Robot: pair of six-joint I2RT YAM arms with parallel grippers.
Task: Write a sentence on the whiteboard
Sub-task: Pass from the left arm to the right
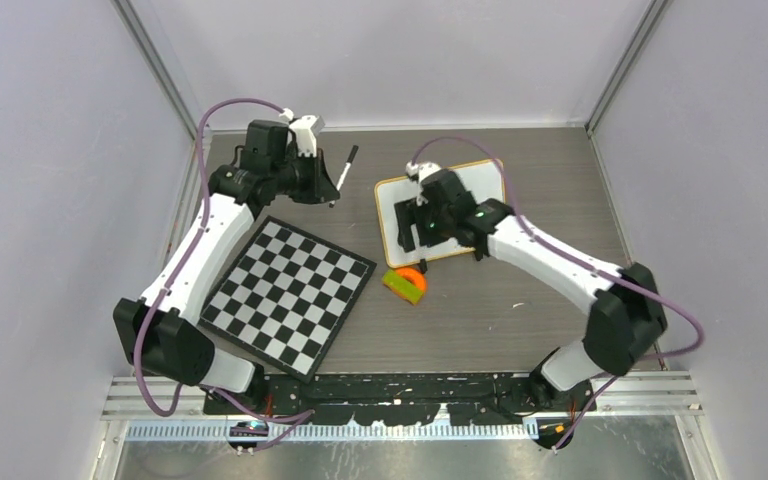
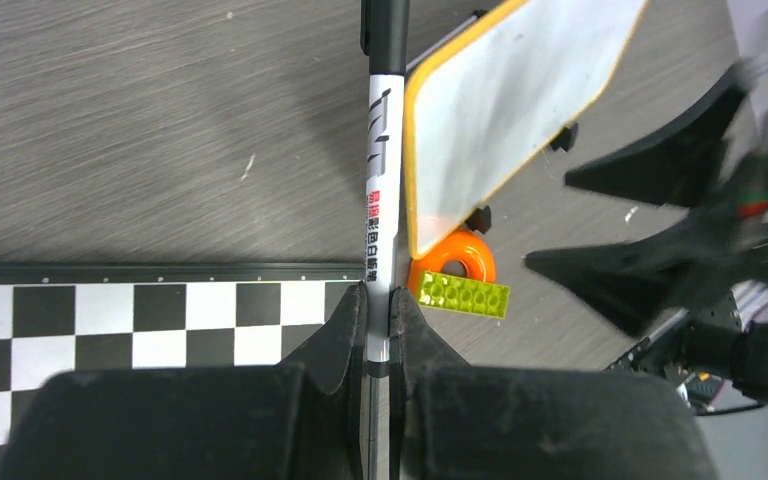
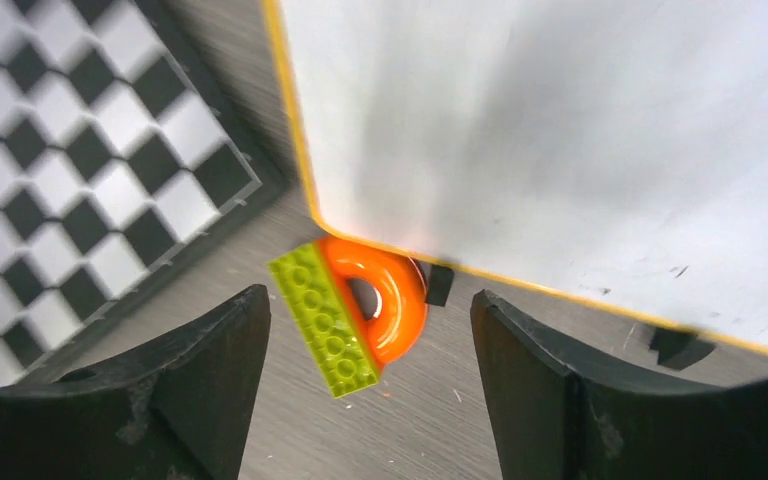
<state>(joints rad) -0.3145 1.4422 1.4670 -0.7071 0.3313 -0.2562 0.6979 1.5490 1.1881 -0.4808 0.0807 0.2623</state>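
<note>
The whiteboard (image 1: 480, 180) lies on the table at the back middle, white with a thin light frame. No sentence shows on its visible surface, which looks blank in the left wrist view (image 2: 500, 100) and the right wrist view (image 3: 560, 120). My left gripper (image 1: 322, 182) is shut on a white-and-black marker (image 1: 344, 172), held above the table left of the board. The marker (image 2: 382, 180) sits between the fingers of my left gripper (image 2: 380, 300). My right gripper (image 1: 415, 228) hovers over the board's near-left part. It is open and empty (image 3: 368, 305).
A black-and-white chequered board (image 1: 290, 290) lies at the near left. An orange ring (image 1: 410, 275) with a lime-green brick (image 1: 401, 288) against it sits at the whiteboard's near corner, below the right gripper's jaws, ring (image 3: 395, 285) and brick (image 3: 325, 320).
</note>
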